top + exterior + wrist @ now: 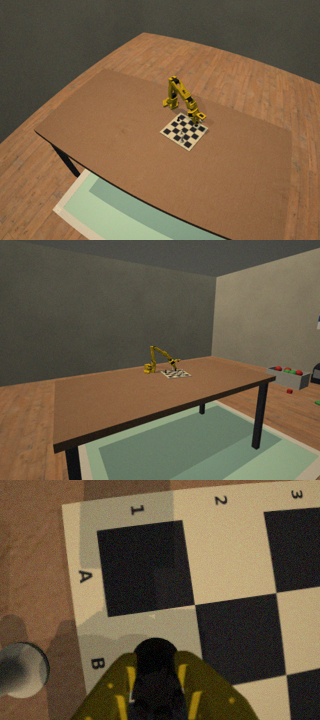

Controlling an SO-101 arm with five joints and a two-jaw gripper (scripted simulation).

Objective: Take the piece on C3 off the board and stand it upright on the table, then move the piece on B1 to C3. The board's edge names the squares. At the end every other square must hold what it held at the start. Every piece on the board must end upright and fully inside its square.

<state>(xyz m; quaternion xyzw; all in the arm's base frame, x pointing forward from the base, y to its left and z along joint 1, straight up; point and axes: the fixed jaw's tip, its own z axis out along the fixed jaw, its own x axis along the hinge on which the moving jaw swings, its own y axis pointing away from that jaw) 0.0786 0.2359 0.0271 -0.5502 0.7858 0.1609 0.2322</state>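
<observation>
The board (173,140) (180,376) (70,525) lies flat with A1 and B1 in the wrist view. My gripper (196,123) (175,369) (156,667) is low over B1, shut on the black piece (196,125) (155,649), one finger on each side of its dark head. The piece looks upright; its base shows in the wrist view. A pale piece (201,120) (25,670) stands on the table off the board, beside the column 1 edge. C3, the dark centre square, shows bare in the top view.
Another black piece (178,119) (165,371) stands on E2. One pale piece (181,132) stands apparently on C4, and another (181,140) (182,372) on B5 by the far edge from the column 1 side. The yellow arm (184,93) reaches over the board's column 1 side.
</observation>
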